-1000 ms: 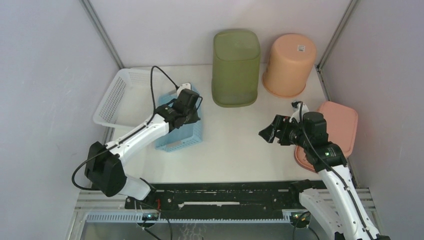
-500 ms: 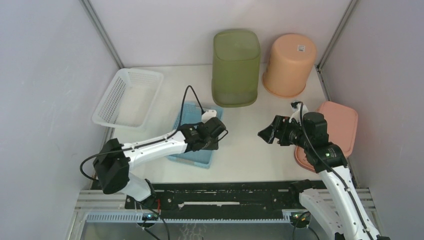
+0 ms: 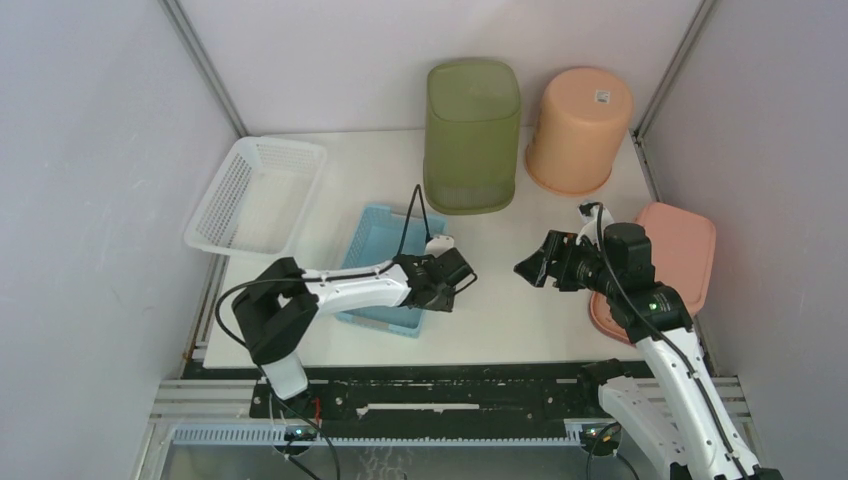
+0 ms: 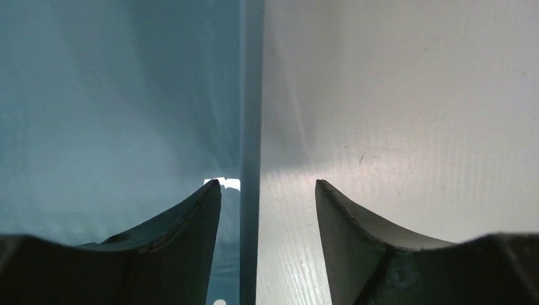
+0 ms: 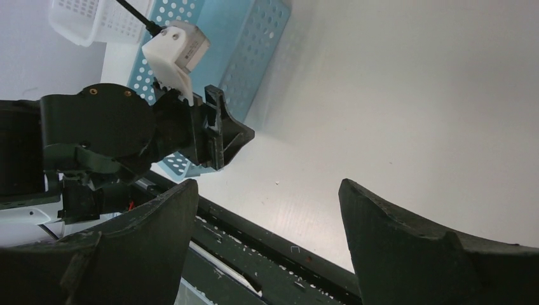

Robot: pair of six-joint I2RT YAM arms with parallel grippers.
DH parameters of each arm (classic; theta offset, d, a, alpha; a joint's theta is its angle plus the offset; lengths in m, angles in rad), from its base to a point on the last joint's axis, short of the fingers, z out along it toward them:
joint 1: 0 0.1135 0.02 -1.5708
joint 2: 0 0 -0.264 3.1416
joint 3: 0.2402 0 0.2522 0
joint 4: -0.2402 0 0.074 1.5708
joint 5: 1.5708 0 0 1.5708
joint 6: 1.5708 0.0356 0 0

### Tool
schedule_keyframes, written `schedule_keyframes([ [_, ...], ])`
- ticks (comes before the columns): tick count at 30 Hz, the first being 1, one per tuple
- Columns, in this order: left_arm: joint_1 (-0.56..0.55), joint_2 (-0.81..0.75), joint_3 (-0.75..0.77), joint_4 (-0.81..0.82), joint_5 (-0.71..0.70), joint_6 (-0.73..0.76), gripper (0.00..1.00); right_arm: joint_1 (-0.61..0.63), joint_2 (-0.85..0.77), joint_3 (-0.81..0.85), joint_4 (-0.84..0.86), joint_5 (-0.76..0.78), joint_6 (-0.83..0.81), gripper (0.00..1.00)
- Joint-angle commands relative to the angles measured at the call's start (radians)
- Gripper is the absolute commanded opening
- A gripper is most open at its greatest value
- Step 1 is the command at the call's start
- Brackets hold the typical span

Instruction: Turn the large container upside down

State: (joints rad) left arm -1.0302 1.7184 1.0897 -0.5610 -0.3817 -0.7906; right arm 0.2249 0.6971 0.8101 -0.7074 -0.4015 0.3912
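The left arm (image 3: 345, 285) and the right arm (image 3: 672, 352) were white-shelled links joined by black motor housings, both bolted to a black rail (image 3: 440, 395). A thin black cable (image 5: 135, 14) ran to a small white camera block (image 5: 178, 47) at the left arm's end farthest from the rail, and a green light (image 3: 652, 306) glowed on the right arm above the rail. The left claw (image 4: 267, 187) and the right claw (image 5: 267, 190) had dark, curved, tapering fingers (image 4: 184, 229).

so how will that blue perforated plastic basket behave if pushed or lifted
Probably light: the blue perforated plastic basket has thin sides full of holes. Its side wall may flex when pinched. Low and wide, it should slide on the smooth table rather than tip.
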Motion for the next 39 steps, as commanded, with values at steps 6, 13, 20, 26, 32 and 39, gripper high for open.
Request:
schedule_keyframes([
  [6, 0.012, -0.028, 0.063, 0.011, -0.025, 0.035, 0.00, -0.012, -0.021, 0.018, 0.015, 0.000, -0.018, 0.89],
  [13, 0.015, -0.240, 0.059, 0.108, 0.140, 0.072, 0.00, -0.027, -0.025, 0.126, -0.061, 0.017, -0.041, 0.89],
  [20, 0.019, -0.388, 0.093, 0.403, 0.386, -0.005, 0.00, -0.072, -0.010, 0.322, -0.217, 0.068, -0.095, 0.89],
  [26, 0.046, -0.303, 0.015, 0.818, 0.559, -0.184, 0.00, -0.103, -0.031, 0.489, -0.369, 0.116, -0.113, 0.90],
  [32, 0.059, -0.126, -0.080, 1.367, 0.606, -0.492, 0.00, -0.105, -0.038, 0.563, -0.448, 0.144, -0.131, 0.91],
  [39, 0.069, 0.210, -0.022, 1.985, 0.510, -0.861, 0.00, -0.104, -0.011, 0.629, -0.478, 0.137, -0.148, 0.91],
])
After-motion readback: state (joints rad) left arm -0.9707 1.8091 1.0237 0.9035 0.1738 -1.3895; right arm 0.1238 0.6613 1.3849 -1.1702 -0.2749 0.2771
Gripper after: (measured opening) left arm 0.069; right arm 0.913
